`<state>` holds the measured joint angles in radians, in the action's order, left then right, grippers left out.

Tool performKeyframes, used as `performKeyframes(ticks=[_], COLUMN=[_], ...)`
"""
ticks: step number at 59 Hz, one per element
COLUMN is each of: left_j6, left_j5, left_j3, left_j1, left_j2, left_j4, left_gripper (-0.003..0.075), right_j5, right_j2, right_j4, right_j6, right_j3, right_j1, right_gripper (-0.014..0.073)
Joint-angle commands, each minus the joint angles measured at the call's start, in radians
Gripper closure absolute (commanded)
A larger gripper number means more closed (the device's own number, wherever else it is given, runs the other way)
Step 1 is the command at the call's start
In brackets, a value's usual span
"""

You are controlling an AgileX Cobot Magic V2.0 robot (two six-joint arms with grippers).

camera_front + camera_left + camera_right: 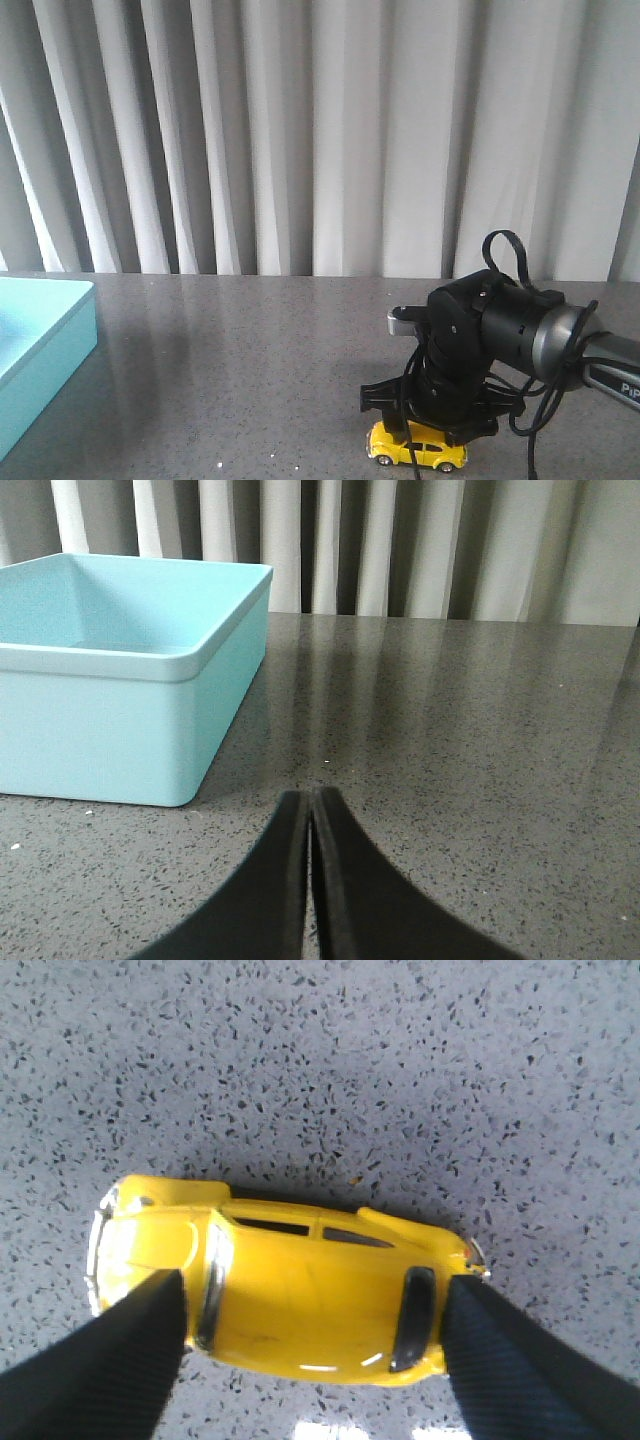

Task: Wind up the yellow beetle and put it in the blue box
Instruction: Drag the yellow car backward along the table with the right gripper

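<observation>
The yellow beetle [420, 452] stands on its wheels on the dark speckled table near the front right. My right gripper [428, 432] is straight over it, pointing down. In the right wrist view the beetle [310, 1305] lies lengthwise between the fingers, one finger against its bonnet and windscreen, the other against its rear. My right gripper [315, 1280] is closing on it. The blue box [40, 345] sits at the far left edge. It also shows in the left wrist view [100, 715], open-topped and ahead of my left gripper [310, 802], which is shut and empty, low over the table.
Grey curtains hang behind the table's far edge. The right arm's black wrist and cables [520, 330] rise above the beetle. Bare tabletop [250, 380] lies between the box and the beetle.
</observation>
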<state>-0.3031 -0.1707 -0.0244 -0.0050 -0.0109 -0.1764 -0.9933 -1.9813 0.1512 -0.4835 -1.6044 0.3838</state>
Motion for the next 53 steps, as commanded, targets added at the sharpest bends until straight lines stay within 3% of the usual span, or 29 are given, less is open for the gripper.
performKeyframes(ticks=[1,11,18,35,53], left_j6=[-0.009,-0.009,-0.009,-0.009,-0.009], left_j5=[0.069,0.069,0.069,0.069,0.069], left_j3=[0.015,0.015,0.015,0.015,0.015], left_j1=[-0.007,-0.007,-0.007,-0.007,-0.007], left_j2=[-0.006,-0.006,-0.006,-0.006,-0.006], left_j4=[-0.002,-0.002,-0.002,-0.002,-0.002], left_gripper=[0.0726,0.0726,0.0726,0.0726,0.0726], right_j5=[-0.028,-0.121,-0.179,-0.293,-0.295], right_j2=[0.023,0.007,-0.009,-0.061,-0.066], right_j4=[0.047,0.101,0.111,0.14,0.22], right_j6=[0.01,0.03,0.073,0.165,0.2], right_j3=[-0.019,-0.018,-0.016,-0.016,0.044], right_j1=[0.002,-0.002,-0.019,-0.078,-0.163], right_gripper=[0.0207,0.0371,0.0433,0.0439,0.0438])
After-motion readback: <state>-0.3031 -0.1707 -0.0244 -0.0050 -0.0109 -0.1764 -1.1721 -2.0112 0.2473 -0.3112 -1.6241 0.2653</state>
